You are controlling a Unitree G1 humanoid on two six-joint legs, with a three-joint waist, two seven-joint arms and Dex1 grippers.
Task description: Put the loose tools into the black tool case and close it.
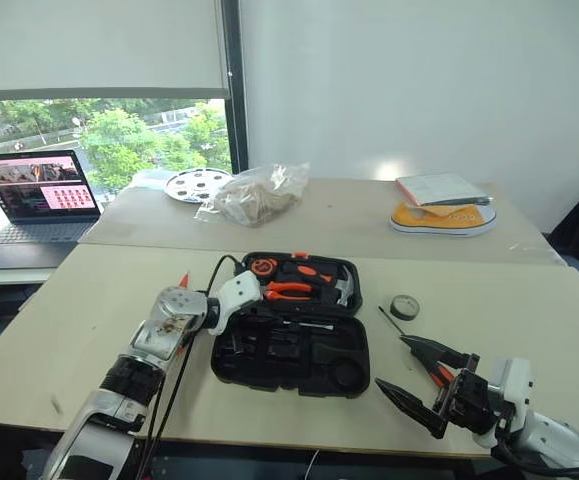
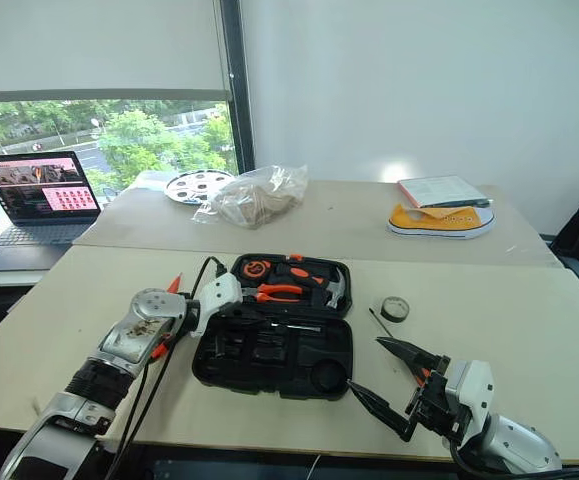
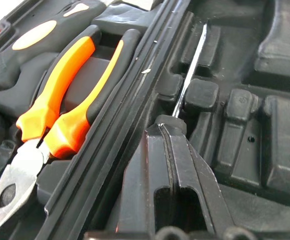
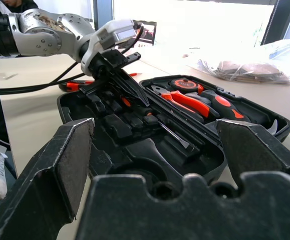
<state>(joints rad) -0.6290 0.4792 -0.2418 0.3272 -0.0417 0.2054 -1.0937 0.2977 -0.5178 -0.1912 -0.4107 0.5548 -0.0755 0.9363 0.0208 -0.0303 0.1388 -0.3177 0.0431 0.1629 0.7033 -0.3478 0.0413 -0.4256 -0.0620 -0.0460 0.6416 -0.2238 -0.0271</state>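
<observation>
From the head views, the black tool case (image 1: 291, 338) lay open on the near table, its lid half away from the robot holding the orange-handled pliers (image 1: 287, 291) and a small hammer (image 1: 344, 289), its near half showing mostly bare moulded slots. The left gripper (image 1: 256, 300) reached down into the case at its hinge line with its fingers pressed together. A tool with an orange-and-black handle (image 2: 162, 343) lay on the table just beside the left forearm, partly hidden by it, and another thin tool (image 1: 391, 320) lay on the table to the right of the case, near a roll of dark tape (image 1: 404, 307). The right gripper (image 1: 417, 378) hung over the table's near right edge, well apart from the case, its two black fingers spread wide with nothing between them. In the left wrist view, the closed fingers (image 3: 182, 170) met at the butt of a thin steel shaft (image 3: 191, 70) that lay along a slot beside the hinge; whether they pinched it or only touched it I could not tell. In the right wrist view, the wide-open pads (image 4: 67, 165) framed the open case (image 4: 84, 107), and the left gripper (image 4: 124, 82) pointed down into its near half.
</observation>
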